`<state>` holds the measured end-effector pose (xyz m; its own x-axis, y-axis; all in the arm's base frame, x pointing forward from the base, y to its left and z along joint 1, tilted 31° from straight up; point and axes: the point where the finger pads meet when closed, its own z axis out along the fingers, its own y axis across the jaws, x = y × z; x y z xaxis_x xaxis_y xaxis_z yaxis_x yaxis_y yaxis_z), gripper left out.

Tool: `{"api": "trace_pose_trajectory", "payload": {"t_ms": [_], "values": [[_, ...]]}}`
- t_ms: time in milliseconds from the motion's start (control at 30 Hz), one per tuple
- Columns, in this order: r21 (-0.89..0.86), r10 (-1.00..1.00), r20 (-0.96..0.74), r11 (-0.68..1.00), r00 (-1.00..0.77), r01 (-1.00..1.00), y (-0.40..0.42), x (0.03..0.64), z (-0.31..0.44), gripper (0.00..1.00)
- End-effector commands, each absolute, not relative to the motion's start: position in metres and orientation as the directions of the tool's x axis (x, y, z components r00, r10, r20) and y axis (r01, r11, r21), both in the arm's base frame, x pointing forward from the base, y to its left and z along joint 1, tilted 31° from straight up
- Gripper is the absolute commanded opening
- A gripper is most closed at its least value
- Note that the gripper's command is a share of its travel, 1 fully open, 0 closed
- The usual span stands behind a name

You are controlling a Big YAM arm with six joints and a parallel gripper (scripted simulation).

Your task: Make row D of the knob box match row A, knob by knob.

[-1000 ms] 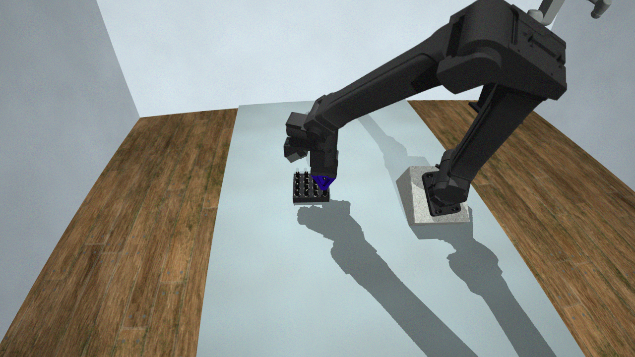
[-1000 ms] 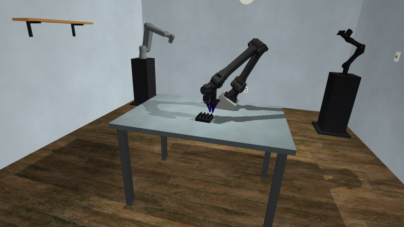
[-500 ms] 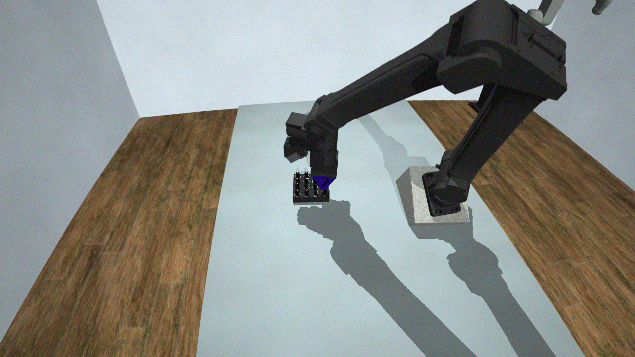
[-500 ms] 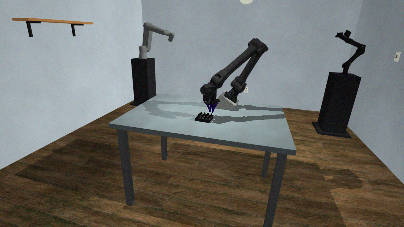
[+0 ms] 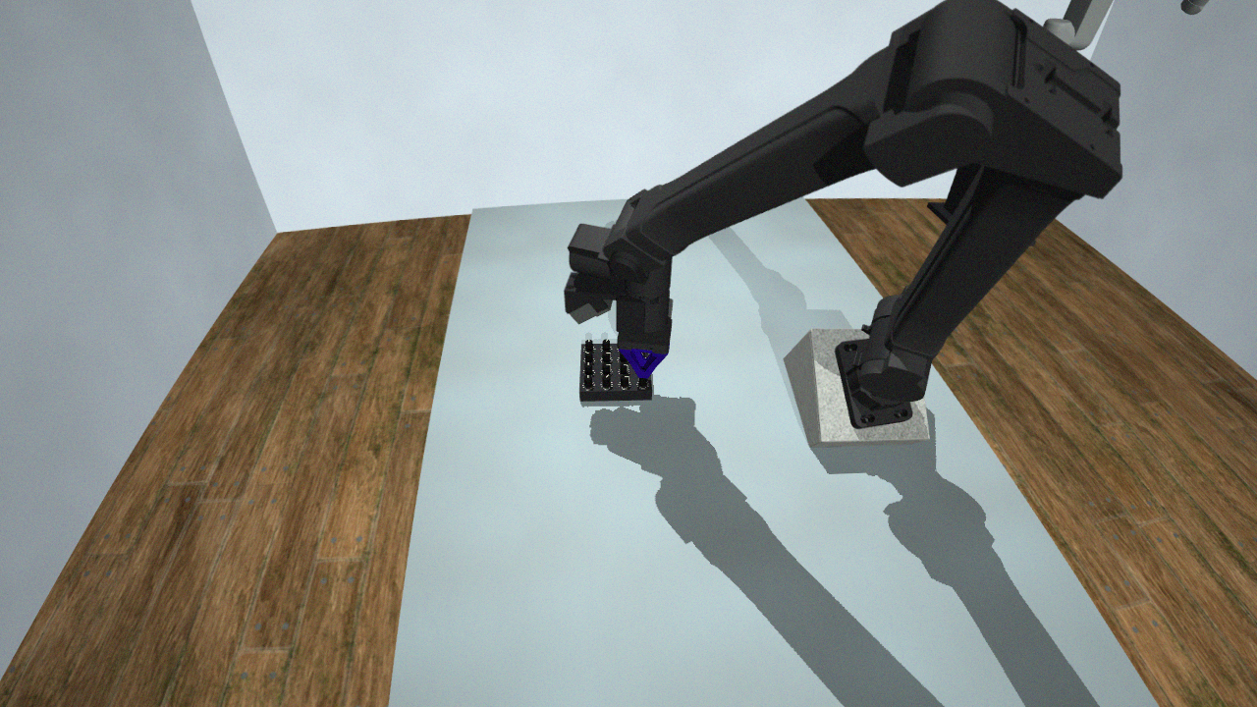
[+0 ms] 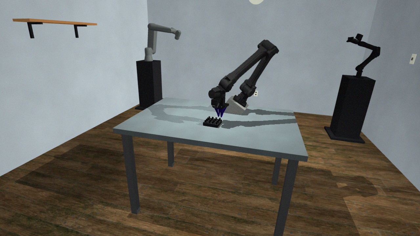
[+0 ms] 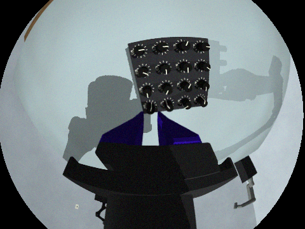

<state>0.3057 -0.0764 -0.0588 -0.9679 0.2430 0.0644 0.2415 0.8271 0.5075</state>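
The black knob box (image 5: 615, 393) (image 6: 212, 125) (image 7: 172, 60) stands on its feet on the grey table (image 5: 544, 545) (image 6: 181, 129). It carries four rows of small black knobs with white lines. My gripper (image 5: 644, 376) (image 6: 219, 116) (image 7: 150, 115) points straight down at the box corner nearest the arm's base. Its blue fingers stand a narrow gap apart. In the wrist view the corner knob (image 7: 149, 107) sits right at the fingertips, in line with the gap. I cannot tell whether the fingers touch it. The printed names are too small to read.
The arm's grey base block (image 5: 865, 387) (image 6: 235, 107) sits on the table to the right of the box. Off the table, two other arms stand on black pedestals (image 6: 149, 83) (image 6: 349, 105), and a wooden shelf (image 6: 54, 22) hangs on the left wall.
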Motion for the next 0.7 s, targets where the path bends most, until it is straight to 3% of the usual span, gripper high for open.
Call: {"api": "trace_pose_trajectory", "payload": {"t_ms": [0, 667], "values": [[0.512, 0.247, 0.062, 0.824, -0.967, 0.243, -0.079, 0.304, -0.063, 0.2], [0.508, 0.246, 0.046, 0.829, -0.968, 0.235, -0.081, 0.307, -0.058, 0.2]]}}
